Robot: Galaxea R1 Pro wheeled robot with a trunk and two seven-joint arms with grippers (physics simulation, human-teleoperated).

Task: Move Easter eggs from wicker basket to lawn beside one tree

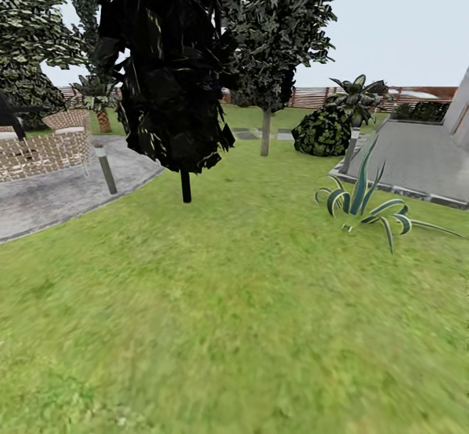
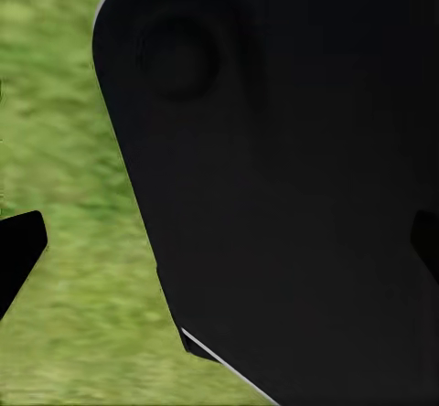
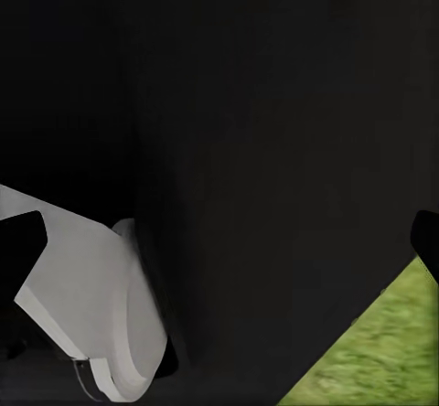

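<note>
Mottled green lawn [image 1: 247, 303] lay ahead; pale grey-trunked tree [image 1: 266, 131] stood beyond. No eggs placed, apparently. Claw states: cannot tell.

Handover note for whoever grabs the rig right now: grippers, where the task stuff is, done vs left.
Grippers: both wrist views look onto dark robot body with grass behind; only dark finger tips show at the picture edges, so open or shut cannot be told, and no egg is seen in either.
Scene: the head view looks over the lawn. A pale-trunked tree stands ahead beyond the black-trunked tree, with a round bush to its right and a spiky striped plant nearer.
Done: nothing the pictures confirm.
Left: find the basket, take out the three eggs, set all by one tree.
</note>
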